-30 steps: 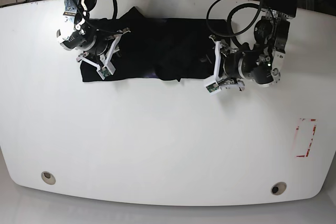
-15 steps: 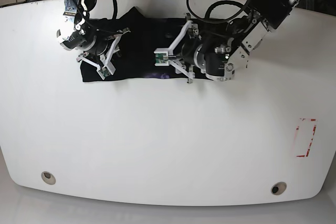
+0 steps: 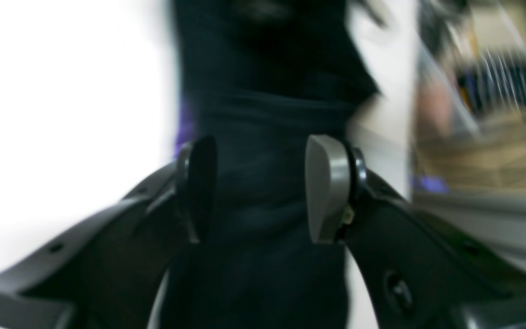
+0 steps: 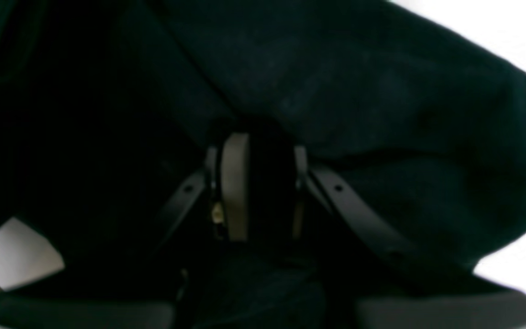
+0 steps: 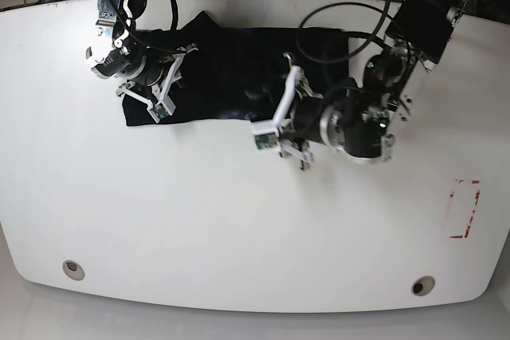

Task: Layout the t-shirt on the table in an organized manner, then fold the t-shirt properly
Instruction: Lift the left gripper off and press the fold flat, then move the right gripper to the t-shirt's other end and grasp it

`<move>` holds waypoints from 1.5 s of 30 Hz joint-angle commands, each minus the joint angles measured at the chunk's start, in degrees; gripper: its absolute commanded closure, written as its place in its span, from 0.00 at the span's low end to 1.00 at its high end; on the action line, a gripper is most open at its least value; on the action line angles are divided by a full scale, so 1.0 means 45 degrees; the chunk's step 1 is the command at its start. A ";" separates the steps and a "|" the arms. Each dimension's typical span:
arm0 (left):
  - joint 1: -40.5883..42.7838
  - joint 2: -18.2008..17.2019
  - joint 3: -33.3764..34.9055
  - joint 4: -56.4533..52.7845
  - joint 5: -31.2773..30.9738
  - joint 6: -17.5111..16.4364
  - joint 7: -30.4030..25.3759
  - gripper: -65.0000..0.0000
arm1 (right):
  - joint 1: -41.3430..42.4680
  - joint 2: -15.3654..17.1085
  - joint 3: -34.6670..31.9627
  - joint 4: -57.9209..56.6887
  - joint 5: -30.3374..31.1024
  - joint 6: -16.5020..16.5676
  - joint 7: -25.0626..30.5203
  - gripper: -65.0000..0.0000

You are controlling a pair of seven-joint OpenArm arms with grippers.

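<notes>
T-shirt (image 5: 223, 69) cloth pinched in narrow right hand (image 4: 263, 187), parted left hand (image 3: 260, 189) fingers empty above the cloth.

Left gripper (image 5: 280, 127) swung first leftward across the t-shirt (image 5: 223, 69), from beside its right end to over its middle, then back toward the near hem. Now raised over the cloth's front edge, arm angled from upper right. Right end of the cloth, flat before, now partly covered by that arm. Left wrist view blurred.
</notes>
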 commanded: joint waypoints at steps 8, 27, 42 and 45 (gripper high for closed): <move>0.1224 -0.0286 -0.3191 -0.0492 0.1137 -0.0017 -0.0673 0.57 | 0.0123 0.0058 0.0054 0.0166 0.0001 0.0013 0.0058 0.81; 0.4545 -0.0032 -0.4910 -0.0668 0.5571 -0.0017 -0.2158 0.81 | 0.0298 0.0039 0.0113 0.0732 0.0001 0.0013 0.0039 0.80; 0.4076 0.0066 -0.4675 -0.4282 0.5825 -0.0017 -0.3272 0.81 | 0.0650 -0.1055 0.0621 0.3369 0.0001 0.0013 -0.1368 0.25; 0.4096 0.0046 -0.4675 -0.4458 0.5825 -0.0017 -0.3369 0.81 | 0.0806 -0.1543 0.1949 0.3428 0.0060 0.0013 -0.1563 0.23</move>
